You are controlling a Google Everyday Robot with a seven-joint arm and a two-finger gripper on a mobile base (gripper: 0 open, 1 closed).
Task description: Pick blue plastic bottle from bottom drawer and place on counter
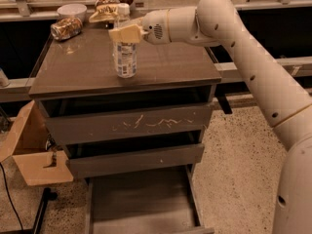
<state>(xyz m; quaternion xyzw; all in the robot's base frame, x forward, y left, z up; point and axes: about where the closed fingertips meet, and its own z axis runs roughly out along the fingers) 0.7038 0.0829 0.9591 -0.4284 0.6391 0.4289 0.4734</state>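
The blue plastic bottle stands upright on the counter, left of its middle, its base on the glossy top. My gripper reaches in from the right and is shut on the bottle's upper part, with the white cap showing just above the cream fingers. The bottom drawer is pulled out below, and its flat grey floor is bare.
A crushed can, a white bowl and a snack bag lie at the counter's back left. The scratched drawer front is slightly ajar. A cardboard box sits left of the cabinet. My arm spans the right side.
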